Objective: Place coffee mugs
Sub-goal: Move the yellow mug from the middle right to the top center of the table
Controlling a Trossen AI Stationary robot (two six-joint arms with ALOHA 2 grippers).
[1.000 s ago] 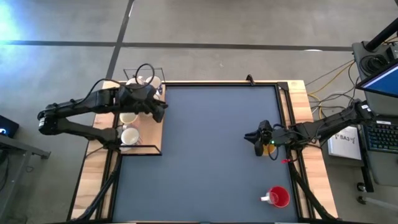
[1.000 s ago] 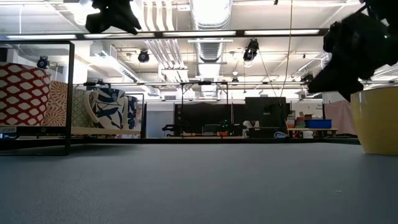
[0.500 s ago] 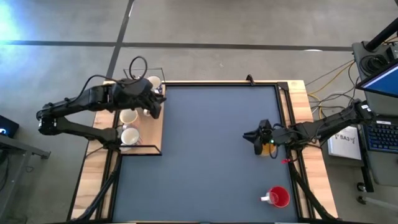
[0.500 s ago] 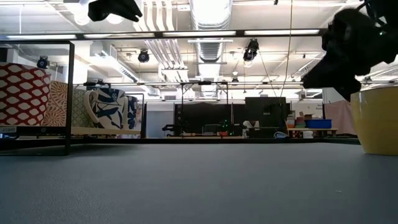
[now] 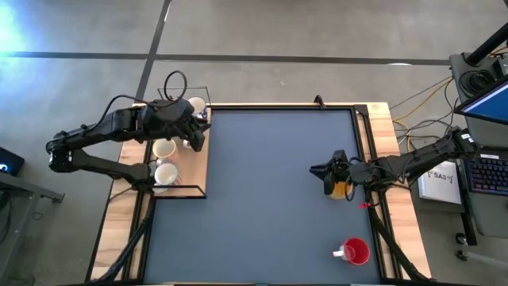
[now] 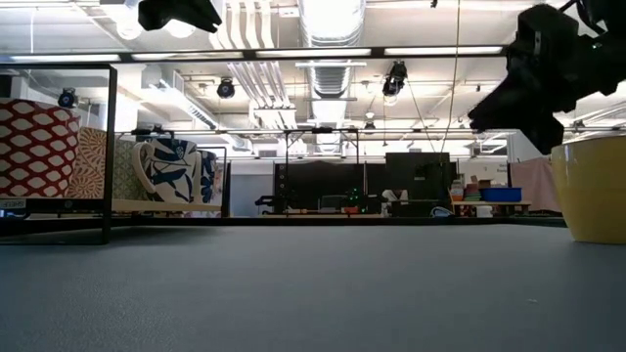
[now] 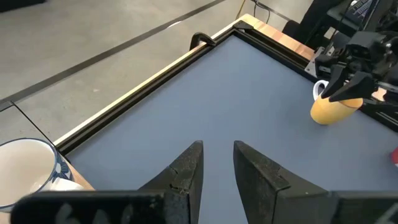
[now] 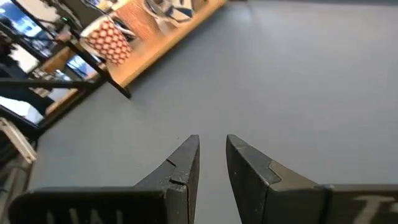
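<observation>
Both end effectors empty (narrowly parted)

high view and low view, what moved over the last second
The left claw drew back from the mat's edge over the tray of white mugs, then stopped. The right claw edged away from the yellow mug, uncovering more of it; it holds nothing. The red mug, the yellow mug and the tray mugs stayed put.
</observation>
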